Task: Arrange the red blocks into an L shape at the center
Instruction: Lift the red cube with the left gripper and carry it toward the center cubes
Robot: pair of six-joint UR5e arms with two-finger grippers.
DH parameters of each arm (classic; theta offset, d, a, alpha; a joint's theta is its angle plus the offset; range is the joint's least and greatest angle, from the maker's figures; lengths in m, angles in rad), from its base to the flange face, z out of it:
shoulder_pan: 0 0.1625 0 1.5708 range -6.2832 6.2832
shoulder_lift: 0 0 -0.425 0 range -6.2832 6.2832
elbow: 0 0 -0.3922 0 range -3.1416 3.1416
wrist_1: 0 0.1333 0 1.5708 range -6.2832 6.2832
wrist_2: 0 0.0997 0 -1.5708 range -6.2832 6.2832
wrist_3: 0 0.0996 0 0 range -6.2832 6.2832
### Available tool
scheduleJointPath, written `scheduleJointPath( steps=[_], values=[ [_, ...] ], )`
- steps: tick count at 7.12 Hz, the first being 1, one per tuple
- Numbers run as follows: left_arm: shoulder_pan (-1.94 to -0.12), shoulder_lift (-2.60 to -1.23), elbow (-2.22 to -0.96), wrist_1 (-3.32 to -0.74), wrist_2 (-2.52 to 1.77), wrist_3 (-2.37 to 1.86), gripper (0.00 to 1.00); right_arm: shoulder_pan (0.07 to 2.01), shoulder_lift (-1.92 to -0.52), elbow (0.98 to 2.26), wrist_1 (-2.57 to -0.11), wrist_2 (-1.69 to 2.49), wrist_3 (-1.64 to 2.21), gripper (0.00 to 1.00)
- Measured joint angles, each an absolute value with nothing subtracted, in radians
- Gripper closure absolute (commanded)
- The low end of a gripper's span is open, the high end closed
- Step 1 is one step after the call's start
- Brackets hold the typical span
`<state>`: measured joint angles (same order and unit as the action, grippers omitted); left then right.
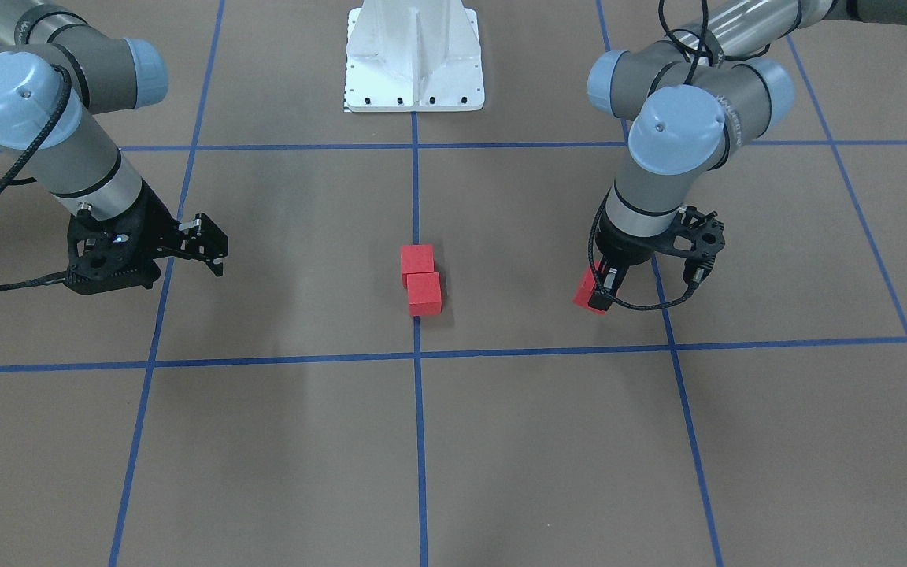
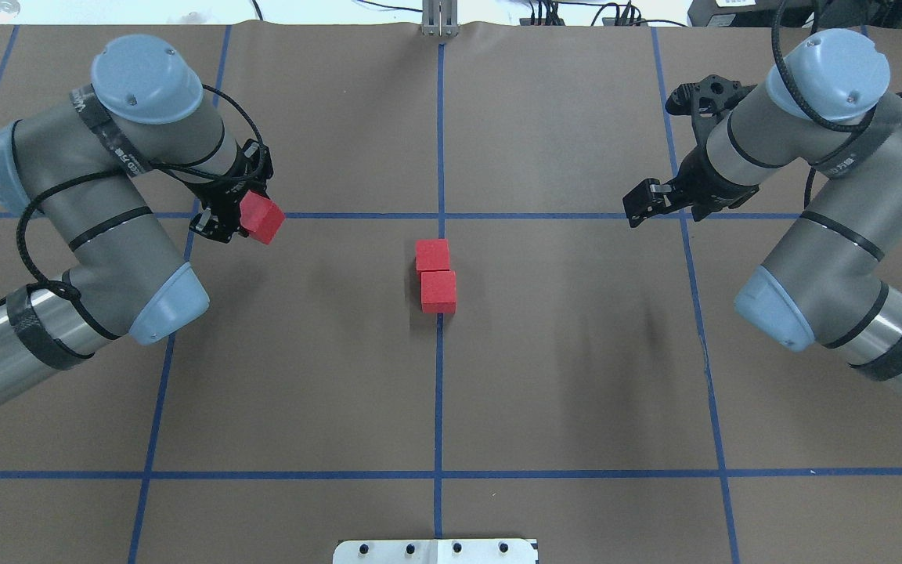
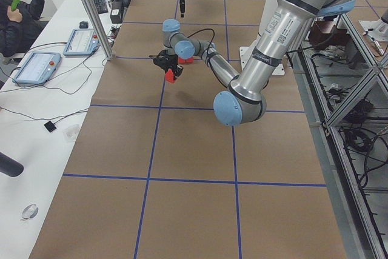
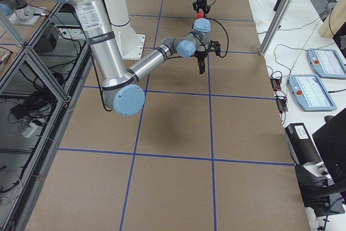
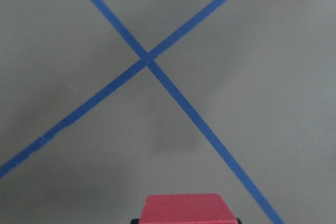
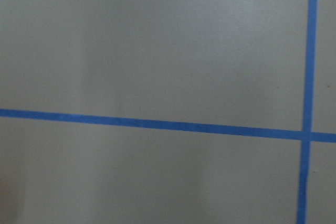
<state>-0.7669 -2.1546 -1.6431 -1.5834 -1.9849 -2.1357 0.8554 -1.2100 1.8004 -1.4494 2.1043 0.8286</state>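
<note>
Two red blocks (image 2: 435, 274) touching, row along the middle tape line, third block (image 2: 262, 217) tilted, gripped in left pincer (image 2: 233, 219), right pincer (image 2: 649, 202) empty, jaws apart, wrist view showing only the third block's top face.

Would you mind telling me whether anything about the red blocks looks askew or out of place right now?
Slightly. The two red blocks on the floor touch but sit offset sideways, not flush. The third block hangs tilted in the left gripper, away from the center.

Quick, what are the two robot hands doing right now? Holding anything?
Left gripper: shut on a red block, lifted above the floor.
Right gripper: empty; it is open.
</note>
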Motion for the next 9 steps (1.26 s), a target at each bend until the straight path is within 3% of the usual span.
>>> scheduleJointPath(
  steps=[5,9],
  values=[
    [-0.661,-2.396,-1.393,-1.6,-1.984,-2.582,1.0,0.82,-1.216,1.84,-1.449,2.096,0.839,0.01],
    [-0.645,-2.448,-1.299,-1.638,-1.982,-2.61,1.0,0.794,-1.209,1.838,-1.45,2.092,0.839,0.01]
  ],
)
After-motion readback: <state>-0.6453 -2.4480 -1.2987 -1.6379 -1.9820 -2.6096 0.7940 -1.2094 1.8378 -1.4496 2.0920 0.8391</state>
